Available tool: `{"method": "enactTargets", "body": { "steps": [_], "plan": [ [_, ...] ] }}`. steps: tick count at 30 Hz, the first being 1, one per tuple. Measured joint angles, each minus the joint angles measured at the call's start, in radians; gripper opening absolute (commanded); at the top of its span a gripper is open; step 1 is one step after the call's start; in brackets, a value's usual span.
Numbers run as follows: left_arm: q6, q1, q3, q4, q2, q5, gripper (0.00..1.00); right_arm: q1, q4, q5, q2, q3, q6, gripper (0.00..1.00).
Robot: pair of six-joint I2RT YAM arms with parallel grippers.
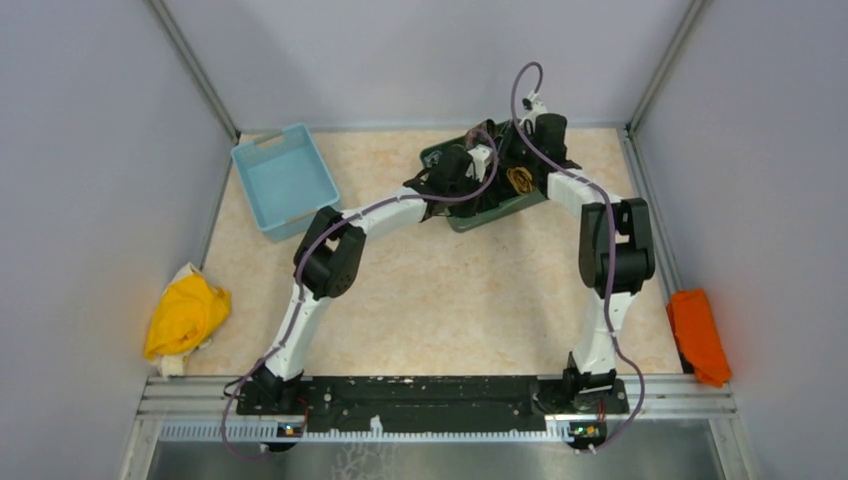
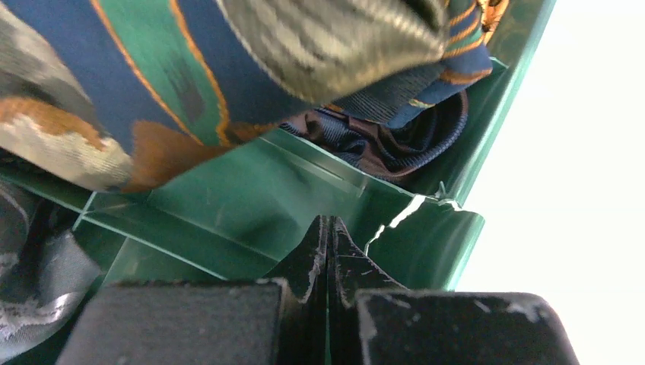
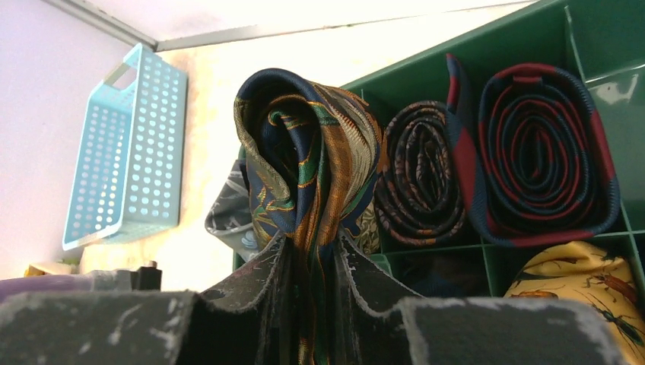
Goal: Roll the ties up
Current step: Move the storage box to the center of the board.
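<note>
The right gripper is clamped on the patterned tie, a dark navy band with gold-orange and teal figures, loosely bunched and pinched between the two fingers. The tie is held at the edge of the green tray, just beside a brown roll sitting in its own compartment. Next to that one lies a larger navy and red striped roll, and a yellow tie fills the compartment below it. A grey tie hangs behind the held tie. The left gripper is shut on nothing, over the tray. A blue basket rests well apart on the table.
</note>
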Motion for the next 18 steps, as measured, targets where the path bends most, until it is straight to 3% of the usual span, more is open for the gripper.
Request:
{"method": "enactTargets", "body": {
  "steps": [5, 13, 18],
  "plan": [
    [-0.008, -0.002, -0.045, -0.042, -0.049, -0.066, 0.0, 0.004, 0.036, -0.029, -0.006, -0.072, 0.011, 0.0],
    [-0.039, -0.001, -0.201, -0.144, -0.258, -0.117, 0.0, 0.006, 0.037, -0.076, -0.065, -0.163, 0.029, 0.0],
    [-0.05, 0.001, -0.209, -0.178, -0.37, -0.201, 0.0, 0.016, 0.019, -0.112, -0.106, -0.175, 0.021, 0.0]
  ]
}}
